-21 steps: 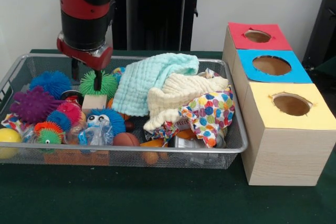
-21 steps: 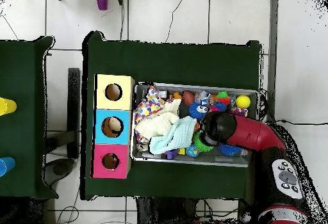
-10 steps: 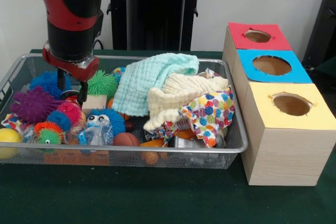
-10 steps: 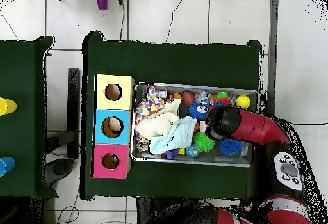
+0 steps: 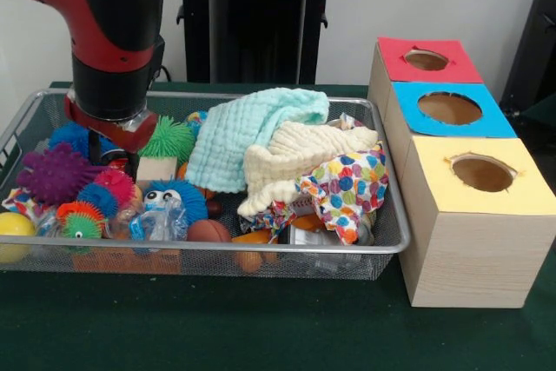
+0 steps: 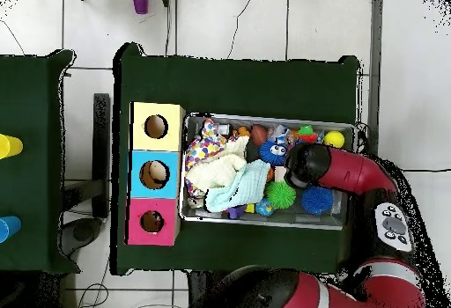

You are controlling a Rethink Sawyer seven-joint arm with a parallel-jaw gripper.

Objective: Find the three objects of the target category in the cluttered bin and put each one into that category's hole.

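**Fingers spread low among the spiky balls**

Fingers [image 5: 132, 162] of the gripper [image 5: 113, 155] stand apart, unclenched, and reach down into the left end of the wire mesh bin [image 5: 261, 250]. Between them sits a small red and black toy [image 5: 115, 161]; whether they touch it cannot be told, and nothing is lifted. The red and black arm [image 5: 113, 32] stands nearly upright over that spot. In the overhead view the arm's [image 6: 339, 171] round end covers the gripper.

Around the gripper lie a blue spiky ball [image 5: 68, 136] on its left, a green spiky ball [image 5: 167, 138] on its right, a purple spiky ball [image 5: 54, 173] lower left and a pale wooden block [image 5: 156, 169] just beside it. Nearer the camera are a pink spiky ball [image 5: 113, 184], a blue fuzzy ball with googly eyes [image 5: 174, 199], a brown ball [image 5: 208, 230] and, in the bin's corner, a yellow ball [image 5: 13, 232].

The bin's middle and right hold a heap of cloths: a mint one [image 5: 248, 132], a cream one [image 5: 300, 158] on top of it, and a polka-dot one [image 5: 347, 188] against the right wall.

Just beside the bin stand three wooden boxes in a row, each with a round hole in its top: red [image 5: 395, 62], blue [image 5: 408, 115] and yellow [image 5: 434, 188]. Which category is sought cannot be told.
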